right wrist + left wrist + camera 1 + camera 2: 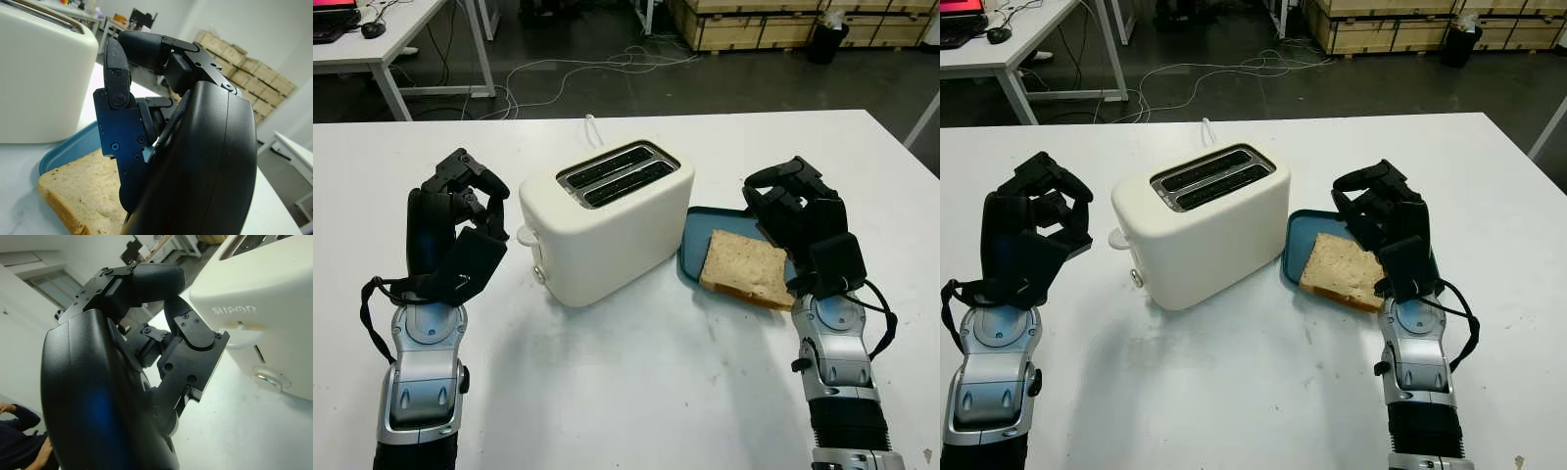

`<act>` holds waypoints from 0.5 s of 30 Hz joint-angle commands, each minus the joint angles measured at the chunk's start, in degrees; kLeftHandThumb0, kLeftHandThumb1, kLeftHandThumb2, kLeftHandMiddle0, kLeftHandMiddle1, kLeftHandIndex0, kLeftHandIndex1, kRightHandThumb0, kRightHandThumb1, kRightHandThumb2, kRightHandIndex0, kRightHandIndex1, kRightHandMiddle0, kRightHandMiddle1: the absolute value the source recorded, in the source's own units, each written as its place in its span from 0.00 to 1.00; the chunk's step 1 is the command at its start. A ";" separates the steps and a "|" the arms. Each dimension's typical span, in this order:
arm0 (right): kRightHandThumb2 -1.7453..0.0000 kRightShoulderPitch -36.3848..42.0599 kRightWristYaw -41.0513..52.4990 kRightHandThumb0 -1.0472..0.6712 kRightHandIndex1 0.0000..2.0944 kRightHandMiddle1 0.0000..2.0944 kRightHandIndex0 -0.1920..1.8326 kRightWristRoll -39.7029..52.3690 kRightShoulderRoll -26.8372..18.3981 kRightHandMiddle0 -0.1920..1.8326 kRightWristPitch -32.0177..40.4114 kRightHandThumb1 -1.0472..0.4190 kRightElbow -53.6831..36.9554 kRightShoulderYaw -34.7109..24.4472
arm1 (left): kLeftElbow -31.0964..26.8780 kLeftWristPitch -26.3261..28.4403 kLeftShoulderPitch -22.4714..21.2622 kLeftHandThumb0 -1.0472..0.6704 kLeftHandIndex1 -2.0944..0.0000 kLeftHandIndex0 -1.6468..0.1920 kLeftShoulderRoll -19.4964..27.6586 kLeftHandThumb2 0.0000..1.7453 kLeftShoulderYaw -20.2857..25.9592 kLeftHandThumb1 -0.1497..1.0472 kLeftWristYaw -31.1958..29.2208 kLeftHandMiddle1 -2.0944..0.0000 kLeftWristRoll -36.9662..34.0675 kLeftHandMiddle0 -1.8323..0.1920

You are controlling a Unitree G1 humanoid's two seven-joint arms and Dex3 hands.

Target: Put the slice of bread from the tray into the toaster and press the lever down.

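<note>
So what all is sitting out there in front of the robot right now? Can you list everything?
toaster: one, cream white, middle of the table, both slots empty, lever on its left end still up
tray: one, blue, just right of the toaster
slice of bread: one, light brown, lying on the tray, overhanging its near edge
table: one, white, under everything
cables: several, white, on the dark floor behind the table
wooden crates: a stack, pale, far back on the right
person's sleeve: dark, in the left wrist view's background
left hand: black, fingers curled, holding nothing, left of the toaster
right hand: black, fingers curled, holding nothing, at the tray's right side
</note>
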 commanded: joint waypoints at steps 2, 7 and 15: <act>0.90 -0.15 0.30 0.34 0.83 0.60 0.38 0.81 0.48 0.39 -0.35 0.09 -0.46 -0.06 | 0.01 -0.93 -0.09 0.52 0.17 0.57 0.42 0.64 -0.39 0.63 0.30 0.17 0.49 0.45; 0.89 0.09 1.23 0.34 0.83 0.60 0.38 1.05 0.11 0.38 -0.35 0.09 -0.68 -0.10 | 0.03 -0.65 -0.17 0.51 0.17 0.57 -0.04 0.65 -0.59 0.63 0.18 0.17 -0.16 0.45; 0.90 4.87 -2.96 0.32 0.75 0.39 0.38 -11.93 -4.00 0.45 -10.07 0.09 -1.14 2.22 | -0.04 -0.91 0.27 0.51 0.17 0.57 0.40 0.64 -0.44 0.63 0.27 0.17 -0.04 0.45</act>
